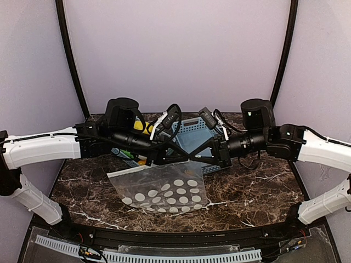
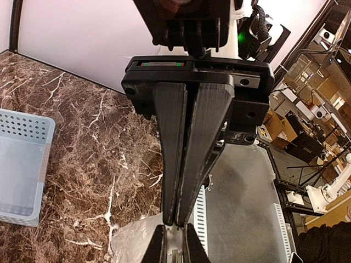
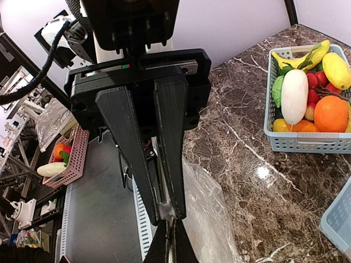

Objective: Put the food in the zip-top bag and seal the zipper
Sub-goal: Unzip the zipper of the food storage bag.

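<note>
On the dark marble table (image 1: 263, 186), the food (image 3: 296, 96) sits in a basket (image 3: 307, 143) behind my left arm. My left claw (image 2: 175, 219) is pressed shut on the zip-top bag (image 1: 164, 189) at its raised corner, and the bag spreads toward the near edge. My right claw (image 3: 167, 211) pinches the same corner, tip to tip.

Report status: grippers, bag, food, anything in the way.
Left gripper and right gripper shut tip to tip on far edge of zip-top bag. Food in basket; bag flat, looks empty. Nothing blocking.
</note>
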